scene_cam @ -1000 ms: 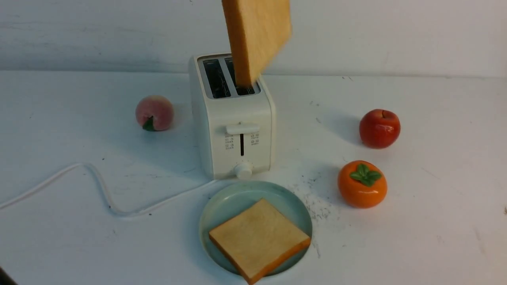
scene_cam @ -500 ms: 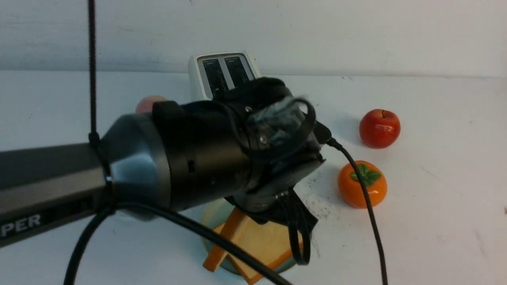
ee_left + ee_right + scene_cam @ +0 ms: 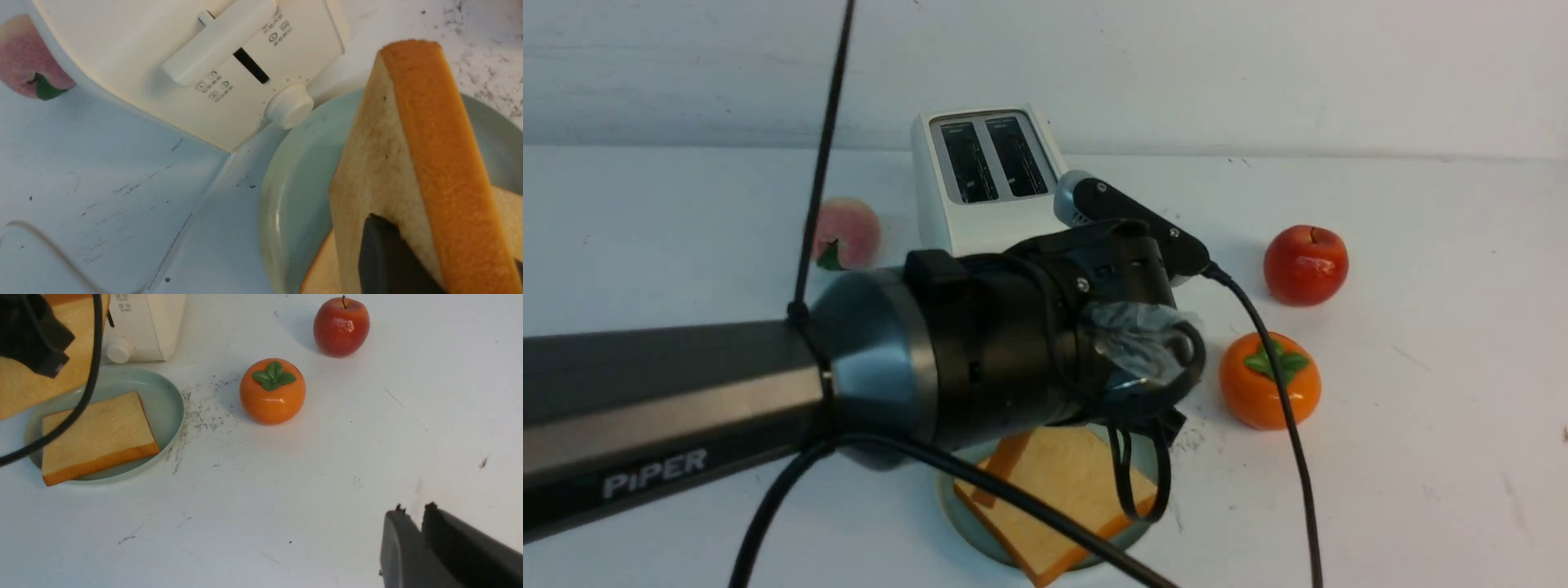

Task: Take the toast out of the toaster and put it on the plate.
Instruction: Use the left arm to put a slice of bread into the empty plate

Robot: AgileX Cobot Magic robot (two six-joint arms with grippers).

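On my feed the left gripper (image 3: 447, 245) is pinched on a slice of toast (image 3: 408, 134). It holds the slice on edge and tilted, over the pale blue-green plate (image 3: 167, 400). Another slice (image 3: 96, 435) lies flat in that plate. From these angles I can't tell whether the held slice's lower corner touches it or hangs just clear. The white toaster (image 3: 980, 204) stands just behind the plate, with both slots empty and its knob near the rim. The left arm blocks much of the front view. The right gripper (image 3: 412, 522) hovers over bare table (image 3: 286, 506) well to the right, its fingers drawn nearly together on nothing. A persimmon (image 3: 272, 392) and a red apple (image 3: 341, 326) sit right of the plate, and a peach (image 3: 845, 233) sits left of the toaster.
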